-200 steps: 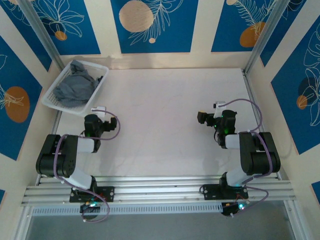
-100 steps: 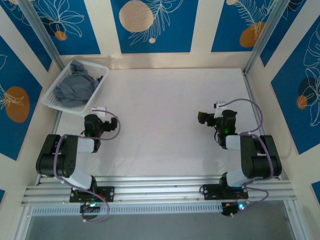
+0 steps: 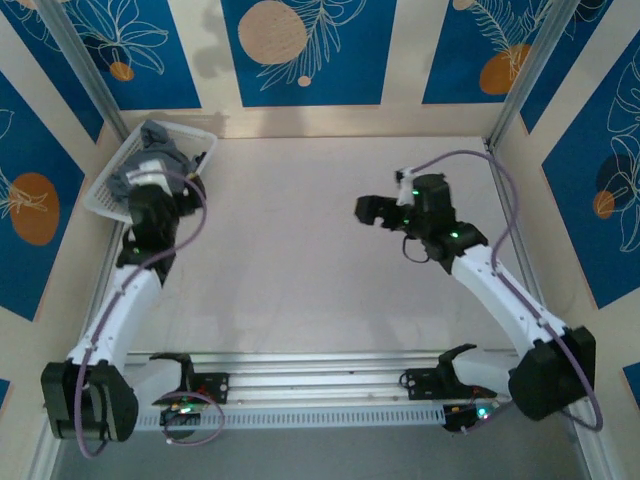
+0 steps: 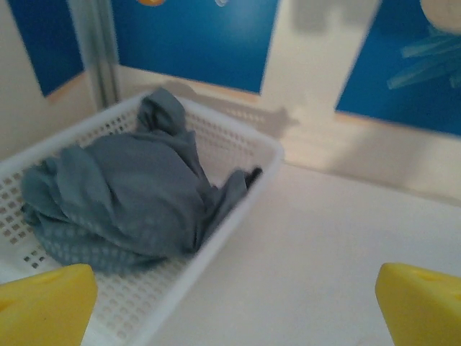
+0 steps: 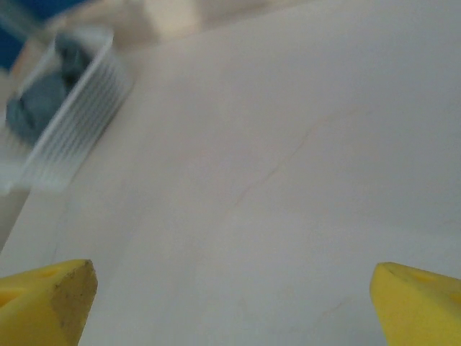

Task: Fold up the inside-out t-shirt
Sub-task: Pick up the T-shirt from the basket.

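While the grey t-shirt [image 4: 130, 194] lies crumpled in the white basket [image 4: 248, 184], the left gripper [image 4: 232, 306] and right gripper [image 3: 367, 210] hang open.

Left arm [image 3: 125, 300] stretched forward along its own side, left gripper [image 3: 158, 192] spread wide. Right arm [image 3: 500, 295] reaching forward and inward, right gripper [image 3: 366, 210] likewise spread wide.
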### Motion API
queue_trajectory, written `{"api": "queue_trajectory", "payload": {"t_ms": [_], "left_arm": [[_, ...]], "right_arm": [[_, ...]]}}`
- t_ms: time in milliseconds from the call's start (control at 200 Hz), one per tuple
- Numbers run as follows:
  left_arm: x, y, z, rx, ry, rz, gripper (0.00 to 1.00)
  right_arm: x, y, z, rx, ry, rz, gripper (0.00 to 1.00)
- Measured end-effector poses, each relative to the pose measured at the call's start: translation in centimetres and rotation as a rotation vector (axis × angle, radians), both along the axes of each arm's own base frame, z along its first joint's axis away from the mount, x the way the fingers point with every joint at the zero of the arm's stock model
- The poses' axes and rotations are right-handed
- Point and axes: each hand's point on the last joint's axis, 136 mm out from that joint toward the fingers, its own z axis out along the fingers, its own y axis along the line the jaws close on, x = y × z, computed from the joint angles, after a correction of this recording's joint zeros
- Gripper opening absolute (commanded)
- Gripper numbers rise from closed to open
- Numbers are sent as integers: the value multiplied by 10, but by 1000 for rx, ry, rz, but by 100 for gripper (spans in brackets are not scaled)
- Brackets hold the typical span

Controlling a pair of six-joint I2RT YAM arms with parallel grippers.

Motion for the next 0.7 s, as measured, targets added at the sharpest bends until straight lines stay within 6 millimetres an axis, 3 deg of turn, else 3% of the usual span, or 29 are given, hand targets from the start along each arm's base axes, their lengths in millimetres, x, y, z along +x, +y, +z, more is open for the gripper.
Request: {"api": "queue_trajectory", "payload": {"t_ms": [95,190,300,415,510,550,645,700], "left_arm": [[33,41,19,-108,68,117,99],[73,73,4,-196,177,180,99],[115,96,-48,-323,312,208,99],[139,109,-114,-421,469,242,99],[163,114,-153,-457,556,238,96],[170,113,-164,-468,578,228,83],[174,104,-182,-505,628,187,1],[172,96,-183,-527,646,151,0]], "right_arm": [[-15,34,-15,-28,95,106,99],[-25,51,-24,-52,146,160,100],[-31,59,-28,-68,174,184,100],[-35,60,-30,-77,187,189,99],[-38,59,-32,-82,202,189,99],[-38,59,-33,-82,207,186,99],[-39,58,-34,-88,213,180,99],[-40,57,-35,-93,217,176,99]]}}
